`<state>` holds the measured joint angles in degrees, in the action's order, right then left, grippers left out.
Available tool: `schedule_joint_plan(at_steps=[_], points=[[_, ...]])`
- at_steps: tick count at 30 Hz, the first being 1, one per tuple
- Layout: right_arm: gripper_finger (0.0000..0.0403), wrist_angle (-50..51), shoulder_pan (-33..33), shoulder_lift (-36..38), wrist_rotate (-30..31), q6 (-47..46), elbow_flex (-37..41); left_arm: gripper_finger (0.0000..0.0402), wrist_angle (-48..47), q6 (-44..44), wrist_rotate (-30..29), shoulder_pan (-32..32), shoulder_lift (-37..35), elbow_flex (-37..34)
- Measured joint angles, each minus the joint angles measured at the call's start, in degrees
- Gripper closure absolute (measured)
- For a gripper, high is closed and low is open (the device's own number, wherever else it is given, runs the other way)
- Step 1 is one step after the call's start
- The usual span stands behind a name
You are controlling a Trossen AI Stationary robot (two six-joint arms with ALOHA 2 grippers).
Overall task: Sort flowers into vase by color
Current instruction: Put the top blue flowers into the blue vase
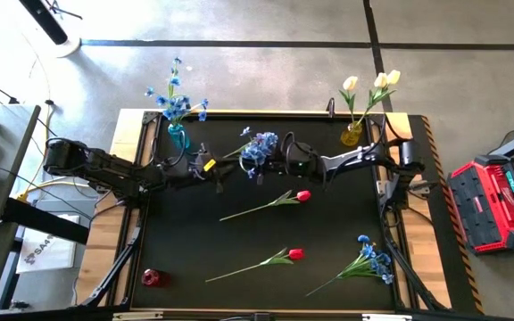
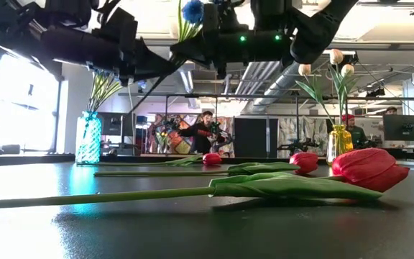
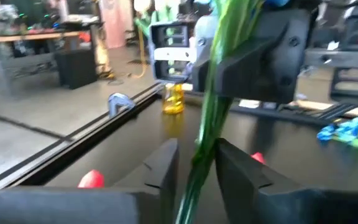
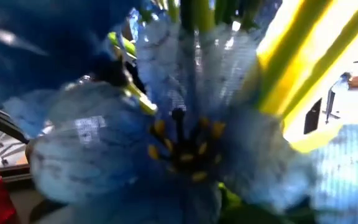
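We are handing a blue spray [image 1: 259, 147] between arms above the table's middle back. The right gripper [image 1: 279, 153] is pressing together right at the blossom end, petals crowding its wrist camera. The left gripper [image 3: 194, 171] is sitting lower on the same green stem; its fingers [image 3: 160, 168] are standing slightly apart with the stem running between them, so we are judging it as closing on the stem to take the spray, not letting go.

Handling: the spray is looking light, with a thin springy stem and soft cloth blossoms that crush easily. We are judging the bare stem just under the blossoms as the best hold, not the petals.

Relative to the grippers: the blue vase [image 1: 178, 135] with blue sprays in it is standing behind the left arm, the yellow vase [image 1: 352, 135] with cream tulips [image 1: 371, 82] behind the right arm. Two red tulips [image 1: 302, 195] are lying on the table in front of the grippers, another blue spray [image 1: 375, 259] farther front on the right side, and a small red vase [image 1: 153, 277] at the front on the left side.
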<state>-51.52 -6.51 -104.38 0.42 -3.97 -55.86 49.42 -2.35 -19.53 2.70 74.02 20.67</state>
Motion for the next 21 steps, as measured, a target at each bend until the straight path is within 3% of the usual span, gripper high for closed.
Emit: schedule_joint_plan(at_steps=[9,21], points=[[0.0401,2.1,-3.4,0.0,-0.4,0.0,-0.1,0.0216,-6.7,-0.1,-8.0,0.0,0.0,0.0],[0.0402,28.4,-6.2,0.1,-0.2,1.4,-11.9,0.0176,-11.1,-2.6,-6.9,3.0,0.0,0.0]])
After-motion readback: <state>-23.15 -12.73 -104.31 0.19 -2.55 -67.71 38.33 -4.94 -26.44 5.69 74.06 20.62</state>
